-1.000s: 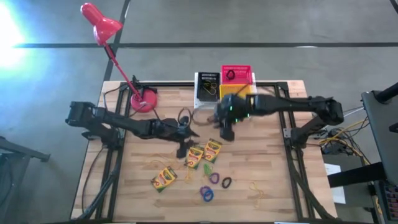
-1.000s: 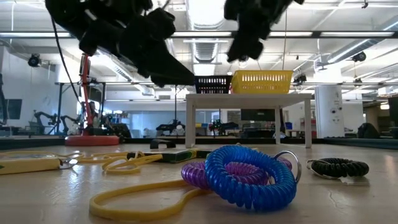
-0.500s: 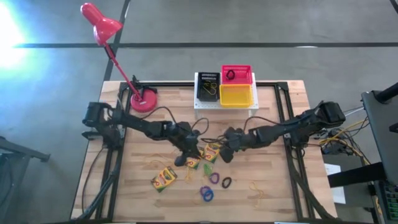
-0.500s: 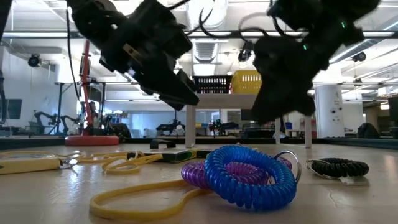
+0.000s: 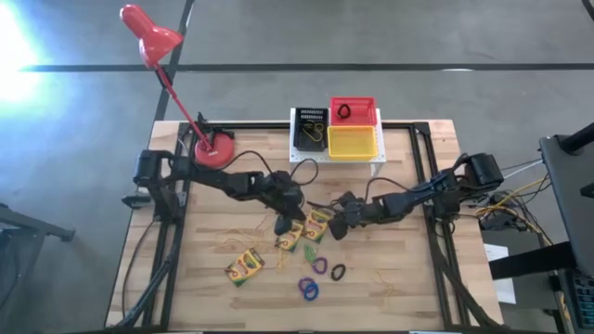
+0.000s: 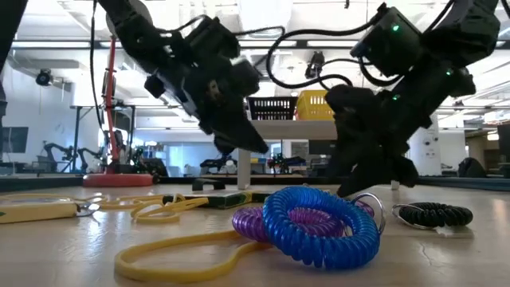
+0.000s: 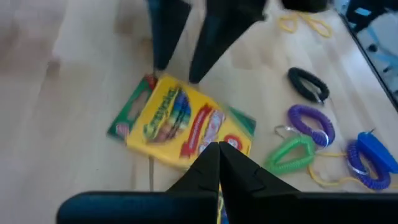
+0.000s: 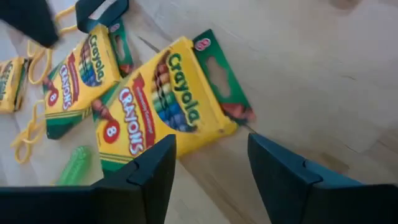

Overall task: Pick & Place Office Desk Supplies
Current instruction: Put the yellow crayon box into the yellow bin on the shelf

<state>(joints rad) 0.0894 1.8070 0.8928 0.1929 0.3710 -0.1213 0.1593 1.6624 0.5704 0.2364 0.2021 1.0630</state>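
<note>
The left end effector [image 5: 281, 225] hangs low over the bench [image 5: 408, 288] with its fingers pressed together, gripping nothing; its tips sit just beside the crayon box [image 5: 316, 224] that lies at the middle of the bench. The right end effector [image 5: 339, 228] is down on the far side of that same box, fingers [image 8: 152, 168] spread apart, the box's short end lying between and just ahead of them without being clamped.

Taking that middle crayon box as the landmark: a second crayon box [image 5: 290, 234] lies touching or just beside it toward the left arm, partly under the left end effector, and a third crayon box [image 5: 245, 266] lies well apart, toward the bench's front left. In all, three crayon boxes show.

Just in front of the landmark box lie a green ring [image 5: 309, 252] and a purple ring [image 5: 320, 265]; a black ring [image 5: 339, 273] sits beside the purple one, and a blue ring [image 5: 308, 289] lies farther forward. Thin yellow rubber bands [image 5: 382, 283] trail over the bench front.

Behind the landmark box, at the bench's back edge, stands a white stand [image 5: 335, 154] carrying a black basket [image 5: 311, 129], a red basket [image 5: 354, 111] and a yellow basket [image 5: 353, 141]. A red lamp [image 5: 213, 148] stands at the back left.
</note>
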